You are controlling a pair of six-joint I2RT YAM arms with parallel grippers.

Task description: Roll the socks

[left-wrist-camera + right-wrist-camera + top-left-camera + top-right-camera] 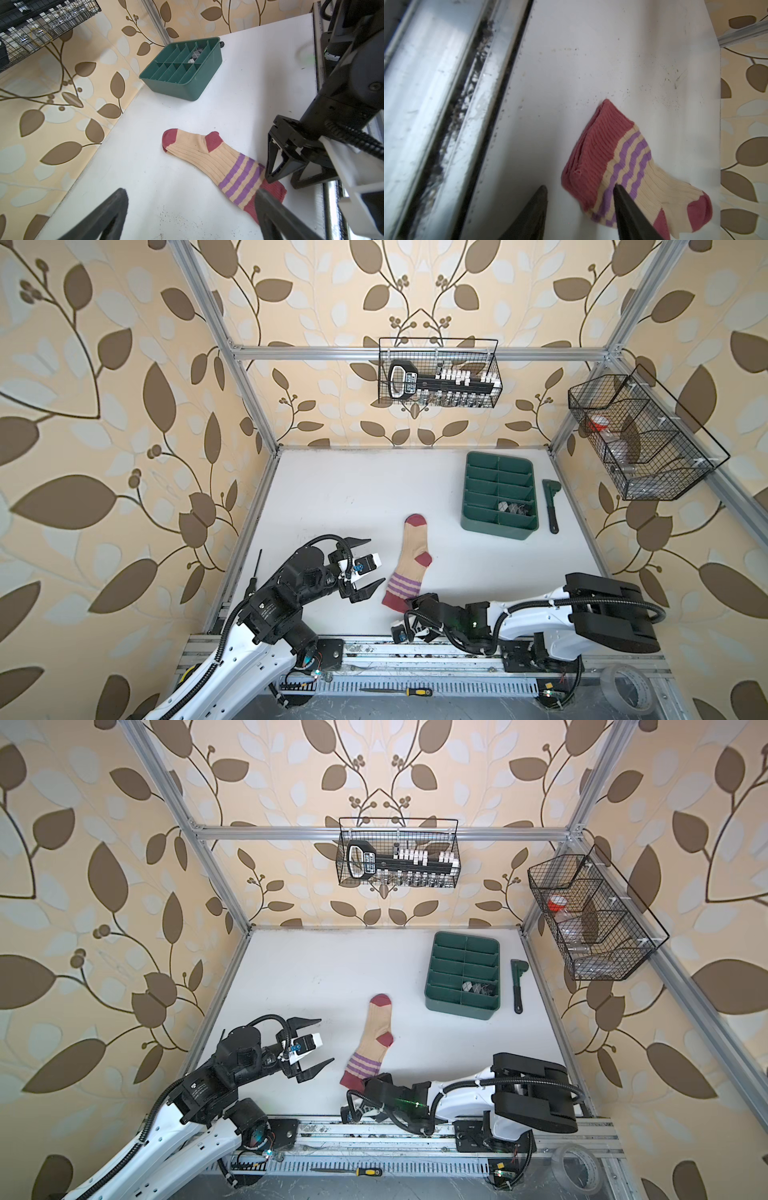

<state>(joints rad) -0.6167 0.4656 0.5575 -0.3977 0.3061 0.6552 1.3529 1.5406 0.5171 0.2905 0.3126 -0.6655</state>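
The beige sock [411, 564] [374, 1042] with maroon toe, heel and cuff and purple stripes lies flat on the white table, toe pointing away. My right gripper [579, 186] [409, 605] is low at its cuff, jaws apart. One finger [625, 199] is over the stripes, and the second finger [537, 203] is over bare table beside the cuff. My left gripper [376, 561] [191, 191] hovers wide open just left of the sock [218, 158], holding nothing. The black argyle sock [513, 508] [195, 56] sits bundled in a compartment of the green organizer.
The green divided organizer [498, 531] stands at the back right, with a dark green tool [552, 506] beside it. Wire baskets [440, 373] hang on the back and right walls. A screwdriver [399, 691] and a tape roll [627, 693] lie beyond the front rail.
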